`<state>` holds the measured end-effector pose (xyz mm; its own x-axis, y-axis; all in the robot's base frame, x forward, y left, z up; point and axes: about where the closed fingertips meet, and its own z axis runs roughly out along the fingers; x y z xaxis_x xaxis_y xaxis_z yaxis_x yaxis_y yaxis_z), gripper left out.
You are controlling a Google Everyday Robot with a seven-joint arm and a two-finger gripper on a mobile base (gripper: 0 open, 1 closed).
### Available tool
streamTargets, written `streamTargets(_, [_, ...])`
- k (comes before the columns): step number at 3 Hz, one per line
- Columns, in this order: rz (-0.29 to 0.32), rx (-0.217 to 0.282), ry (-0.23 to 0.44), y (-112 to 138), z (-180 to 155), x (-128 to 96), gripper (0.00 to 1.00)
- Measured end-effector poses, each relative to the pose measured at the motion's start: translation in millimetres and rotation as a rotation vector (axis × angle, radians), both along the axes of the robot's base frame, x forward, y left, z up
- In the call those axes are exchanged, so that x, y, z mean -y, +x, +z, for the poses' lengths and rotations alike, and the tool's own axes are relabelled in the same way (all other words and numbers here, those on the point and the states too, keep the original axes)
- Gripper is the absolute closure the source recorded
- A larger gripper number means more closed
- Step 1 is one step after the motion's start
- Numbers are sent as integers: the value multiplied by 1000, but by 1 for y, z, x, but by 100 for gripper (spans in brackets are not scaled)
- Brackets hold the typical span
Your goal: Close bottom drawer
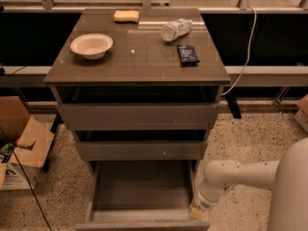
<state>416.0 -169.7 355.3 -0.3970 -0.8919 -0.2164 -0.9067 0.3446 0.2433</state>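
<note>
The bottom drawer [142, 189] of the grey-brown cabinet stands pulled far out, its shallow box empty, its front panel [144, 224] at the bottom edge of the view. Above it are the middle drawer front [139, 149] with a small white speck and the top drawer front [139, 116]. My white arm [240, 177] reaches in from the right. My gripper [196, 211] is low at the drawer's front right corner, against its right side.
On the cabinet top [139, 57] lie a white bowl [91, 45], a yellow sponge [126, 16], a toppled plastic bottle [175, 29] and a dark packet [188, 53]. An open cardboard box [21, 148] stands on the speckled floor at left. A cable [248, 42] hangs at right.
</note>
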Motion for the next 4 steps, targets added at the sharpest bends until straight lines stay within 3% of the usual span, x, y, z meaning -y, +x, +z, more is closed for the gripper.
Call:
streamTargets(1, [-6, -5, 21, -8, -24, -3, 100])
streamTargets(2, [-25, -40, 50, -17, -55, -5, 100])
streamTargets(4, [-122, -103, 121, -34, -110, -4, 100])
